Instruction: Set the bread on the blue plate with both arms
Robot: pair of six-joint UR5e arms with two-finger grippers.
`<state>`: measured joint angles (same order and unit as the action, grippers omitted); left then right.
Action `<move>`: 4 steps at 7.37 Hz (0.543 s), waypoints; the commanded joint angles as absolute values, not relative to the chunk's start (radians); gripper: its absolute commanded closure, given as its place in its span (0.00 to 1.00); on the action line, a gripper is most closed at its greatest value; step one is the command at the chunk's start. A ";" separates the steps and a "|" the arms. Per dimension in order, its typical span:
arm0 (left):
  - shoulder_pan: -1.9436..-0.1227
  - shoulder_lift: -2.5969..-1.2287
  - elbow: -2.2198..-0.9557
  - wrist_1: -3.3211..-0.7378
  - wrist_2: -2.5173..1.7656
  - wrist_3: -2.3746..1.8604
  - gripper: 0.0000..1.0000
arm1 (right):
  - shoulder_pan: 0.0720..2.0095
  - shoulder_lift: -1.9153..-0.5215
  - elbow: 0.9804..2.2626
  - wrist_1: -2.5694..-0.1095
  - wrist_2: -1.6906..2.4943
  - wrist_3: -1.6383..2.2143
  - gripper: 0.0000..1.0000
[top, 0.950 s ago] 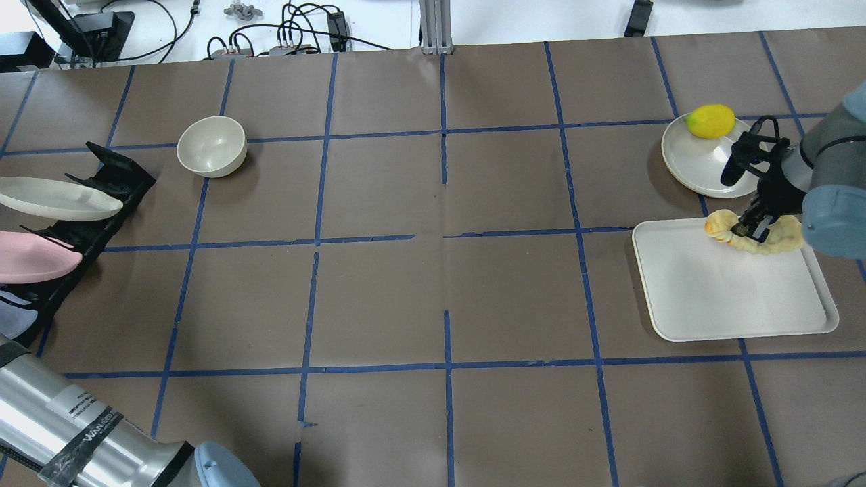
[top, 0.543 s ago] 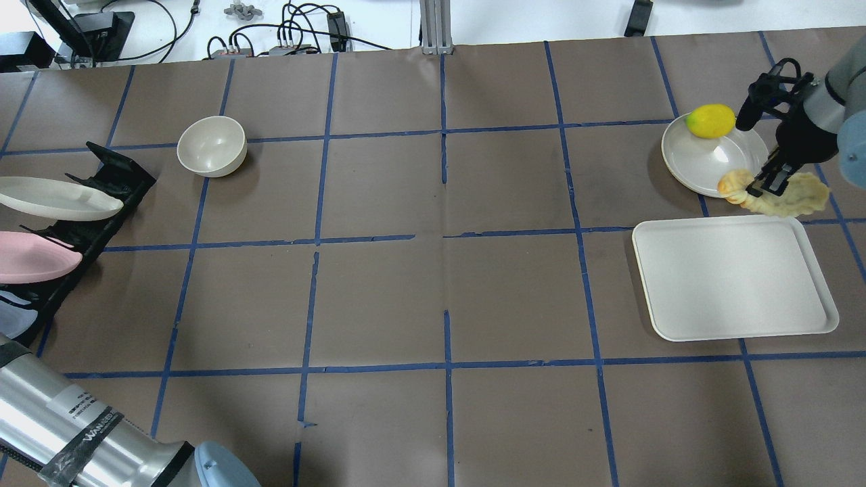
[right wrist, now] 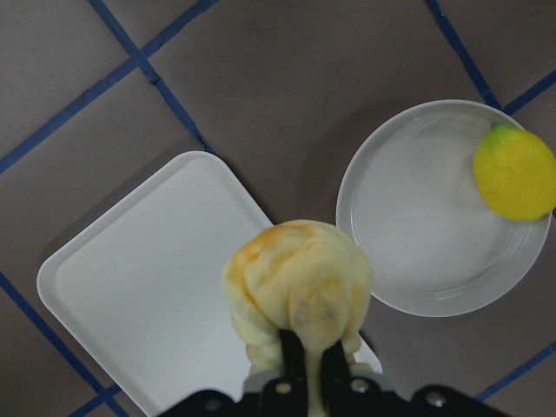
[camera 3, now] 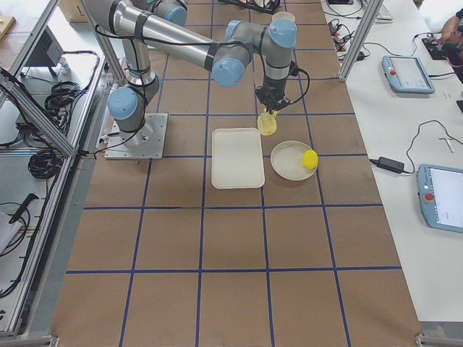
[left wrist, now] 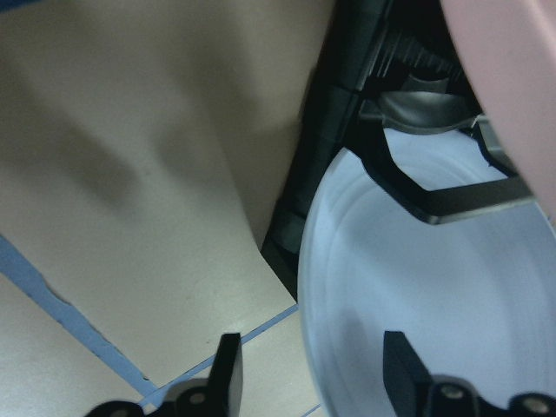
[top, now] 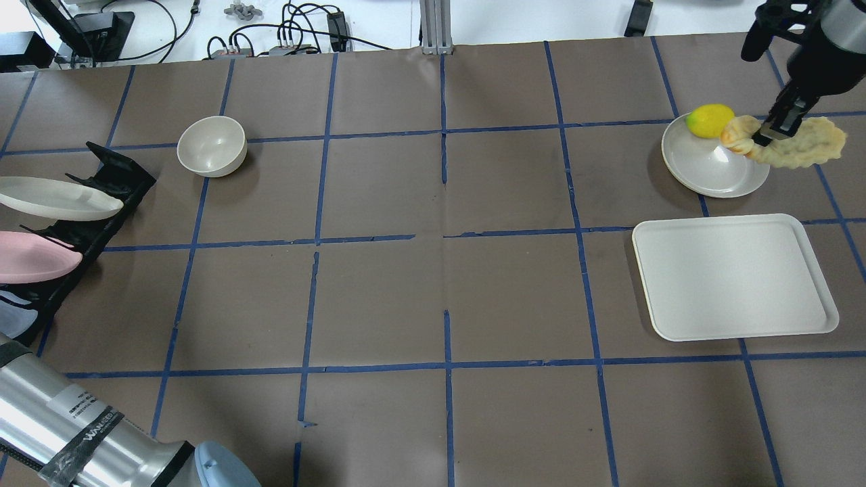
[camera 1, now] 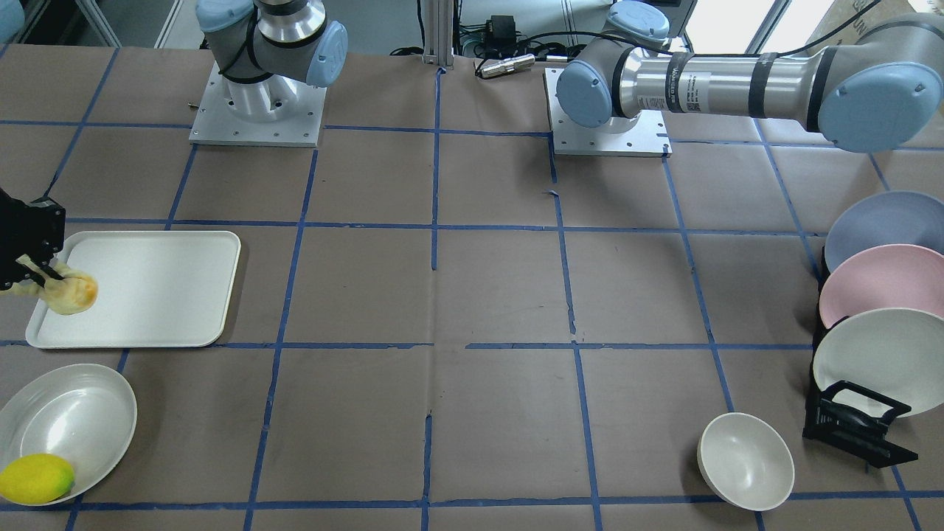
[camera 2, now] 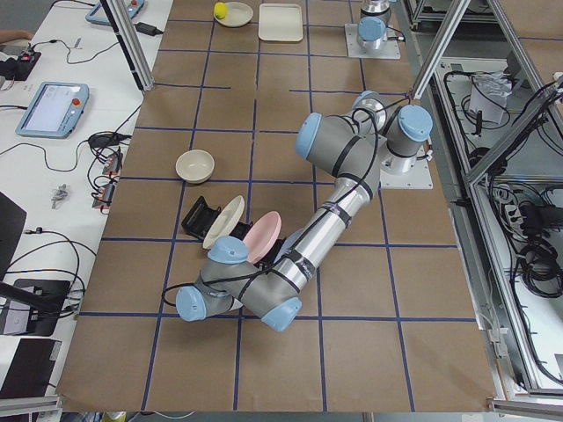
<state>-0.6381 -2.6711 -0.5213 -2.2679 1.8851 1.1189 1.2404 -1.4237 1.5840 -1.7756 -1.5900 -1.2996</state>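
The brown-papered table [top: 379, 189] with its blue tape grid fills the overhead view. Only a silver stretch of my left arm [top: 61, 419] shows there, cut off at the 7 o'clock corner. My right arm [camera 3: 181, 36] reaches toward 2 o'clock and is mostly out of that frame. A white rectangular plastic tray [top: 734, 277] lies at 4 o'clock. At 9 o'clock a black slotted rack [top: 101, 196] holds plates on edge: a white plate [top: 57, 199], a pink plate [top: 34, 257] and the round pale-blue plate [camera 1: 889, 221]. Overhead, the blue plate is barely a sliver at the frame's edge. A round white dish [top: 710, 166] sits at 2 o'clock and a cream bowl [top: 211, 145] at 10 o'clock. The pale-yellow ridged bread [top: 795, 147] hangs in the air, pinched near its browned-orange end by my right pincer [top: 768, 135]. Overhead it overlaps the dish's 3 o'clock rim, and the front view shows it at the left edge. A smooth yellow lemon [top: 710, 120] rests at the dish's 12 o'clock rim. My left pincer [left wrist: 313, 382] shows only in its wrist camera. Its fingers are spread, with the blue plate's rim between them, but I cannot tell whether they touch it.
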 commanded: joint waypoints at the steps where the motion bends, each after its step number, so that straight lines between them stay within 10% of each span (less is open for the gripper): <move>1: -0.638 -2.680 -0.523 -2.286 1.898 1.115 0.36 | 1.304 -1.463 1.575 -1.764 -1.580 -1.289 0.93; 4: -0.638 -2.711 -0.503 -2.295 1.898 1.114 0.52 | 1.321 -1.537 1.575 -1.724 -1.510 -1.284 0.91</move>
<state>-0.6378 -2.7049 -0.5053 -2.2920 1.8962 1.1150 1.3091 -1.5044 1.5746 -1.7412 -1.5372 -1.2874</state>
